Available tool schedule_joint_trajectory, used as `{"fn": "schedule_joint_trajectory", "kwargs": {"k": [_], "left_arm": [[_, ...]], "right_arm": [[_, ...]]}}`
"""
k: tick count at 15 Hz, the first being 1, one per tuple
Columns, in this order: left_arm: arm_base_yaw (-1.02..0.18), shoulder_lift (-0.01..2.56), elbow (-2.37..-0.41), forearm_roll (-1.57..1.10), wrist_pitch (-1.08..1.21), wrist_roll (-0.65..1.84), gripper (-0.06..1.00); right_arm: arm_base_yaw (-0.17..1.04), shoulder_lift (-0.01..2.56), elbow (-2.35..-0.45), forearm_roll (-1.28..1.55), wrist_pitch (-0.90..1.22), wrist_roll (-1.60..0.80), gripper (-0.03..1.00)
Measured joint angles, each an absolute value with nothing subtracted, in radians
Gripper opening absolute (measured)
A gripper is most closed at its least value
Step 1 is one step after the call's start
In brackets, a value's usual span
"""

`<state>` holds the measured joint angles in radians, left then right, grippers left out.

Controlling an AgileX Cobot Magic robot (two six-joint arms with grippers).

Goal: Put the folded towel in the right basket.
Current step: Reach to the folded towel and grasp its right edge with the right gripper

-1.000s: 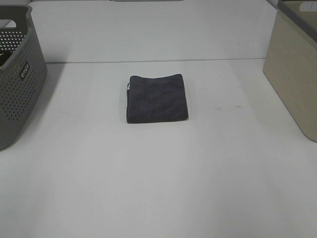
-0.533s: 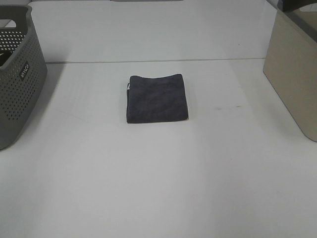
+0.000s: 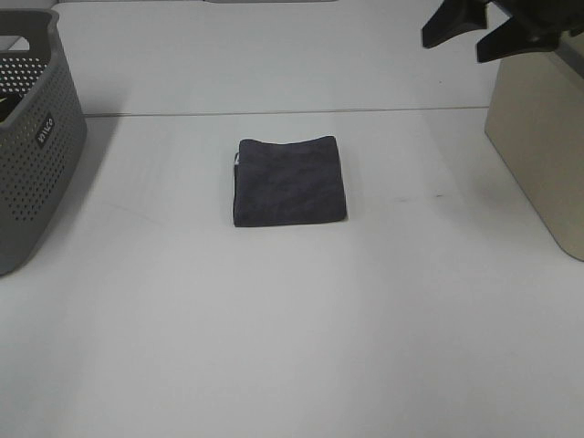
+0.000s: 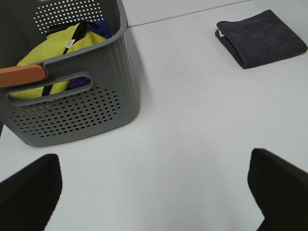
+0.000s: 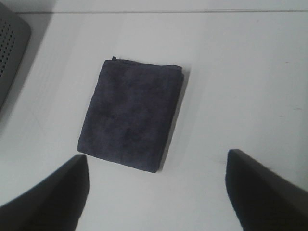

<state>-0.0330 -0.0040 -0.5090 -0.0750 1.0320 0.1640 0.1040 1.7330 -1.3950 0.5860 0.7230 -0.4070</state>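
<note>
White tabletop [image 3: 292, 347] is carrying the folded towel [image 3: 290, 181] at its middle, untouched. Near the right basket [image 3: 538, 155], the right end effector [image 3: 454, 47] is hovering, jaws spread, empty; the left end effector [image 4: 154, 190] likewise. The approach seems to be starting; next comes lowering onto the towel.

High overview; both wrist views toward towel [image 3: 290, 181]

Lab setup: plain white table [image 3: 292, 347]
</note>
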Motion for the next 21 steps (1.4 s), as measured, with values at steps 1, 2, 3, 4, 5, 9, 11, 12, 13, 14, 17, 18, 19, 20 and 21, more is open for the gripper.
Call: {"fn": "schedule_joint_trajectory", "kwargs": {"k": [1, 2, 3, 4, 5, 9, 11, 12, 13, 14, 17, 18, 19, 20, 21], "left_arm": [[-0.033, -0.004, -0.509, -0.075, 1.032, 0.164, 0.99], [-0.033, -0.004, -0.509, -0.075, 1.032, 0.164, 0.99], [-0.033, -0.004, -0.509, -0.075, 1.032, 0.164, 0.99], [-0.033, -0.004, -0.509, -0.075, 1.032, 0.164, 0.99], [-0.033, -0.004, -0.509, -0.075, 1.032, 0.164, 0.99], [-0.033, -0.004, -0.509, -0.075, 1.032, 0.164, 0.99], [-0.033, -0.004, -0.509, -0.075, 1.032, 0.164, 0.99], [-0.033, -0.004, -0.509, -0.075, 1.032, 0.164, 0.99], [-0.033, -0.004, -0.509, -0.075, 1.032, 0.164, 0.99], [-0.033, -0.004, -0.509, -0.075, 1.032, 0.164, 0.99], [-0.033, -0.004, -0.509, -0.075, 1.032, 0.164, 0.99], [-0.033, -0.004, -0.509, -0.075, 1.032, 0.164, 0.99], [-0.033, -0.004, -0.509, -0.075, 1.032, 0.164, 0.99], [-0.033, -0.004, -0.509, -0.075, 1.032, 0.164, 0.99], [-0.033, -0.004, -0.509, -0.075, 1.032, 0.164, 0.99]], "right_arm": [[0.17, 1.801, -1.396, 0.586, 0.663, -0.416, 0.73], [0.189, 1.84, -1.396, 0.587, 0.636, -0.416, 0.73], [0.192, 1.86, -1.396, 0.591, 0.624, -0.416, 0.73], [0.196, 1.897, -1.396, 0.606, 0.609, -0.416, 0.73], [0.196, 1.943, -1.402, 0.626, 0.608, -0.416, 0.71], [0.196, 2.136, -1.541, 0.653, 0.698, -0.416, 0.68], [0.196, 2.232, -1.644, 0.653, 0.768, -0.416, 0.68], [0.196, 2.253, -1.663, 0.653, 0.784, -0.416, 0.68], [0.196, 2.3, -1.711, 0.654, 0.81, -0.416, 0.68], [0.196, 2.355, -1.765, 0.654, 0.83, -0.416, 0.68], [0.196, 2.429, -1.84, 0.682, 0.855, -0.416, 0.68], [0.196, 2.451, -1.864, 0.704, 0.855, -0.416, 0.68], [0.196, 2.484, -1.892, 0.735, 0.855, -0.416, 0.68], [0.196, 2.495, -1.901, 0.753, 0.855, -0.416, 0.68], [0.196, 2.504, -1.909, 0.762, 0.857, -0.416, 0.68]]}}
